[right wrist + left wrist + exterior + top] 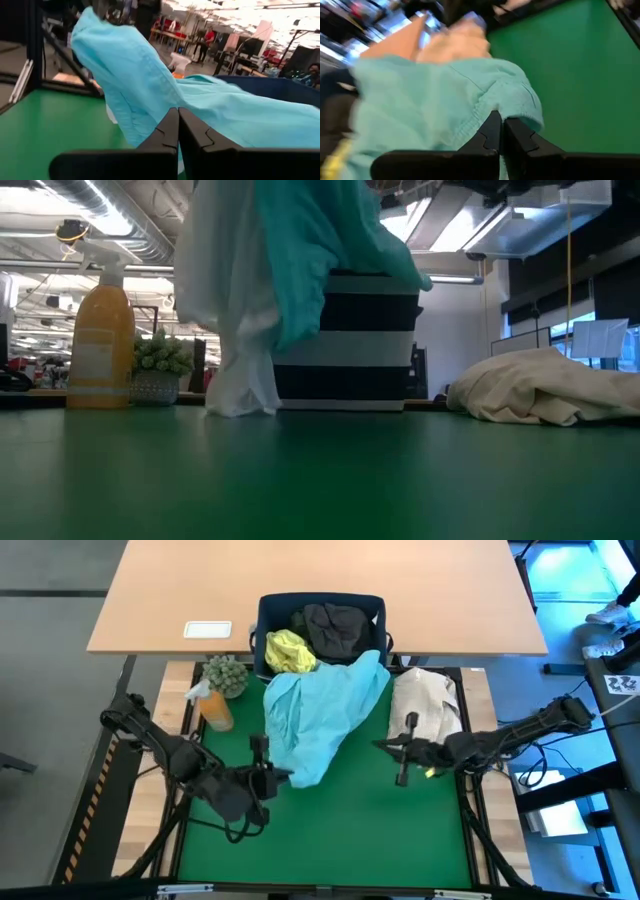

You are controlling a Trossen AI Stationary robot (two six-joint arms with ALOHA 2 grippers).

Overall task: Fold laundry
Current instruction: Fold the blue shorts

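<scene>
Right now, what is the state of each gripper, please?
Left gripper: shut on the edge of the turquoise garment.
Right gripper: shut, holding nothing that I can see; the turquoise garment lies just beyond it.

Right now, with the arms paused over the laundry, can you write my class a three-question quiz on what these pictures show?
1. True or false: the yellow-green shirt lies inside the bin.
2. What is the left gripper pinching? A) the turquoise garment B) the cream cloth C) the spray bottle
3. Fill in: the gripper that is shut on nothing is the ___ gripper.

Key: 1 true; 2 A; 3 right.
</scene>
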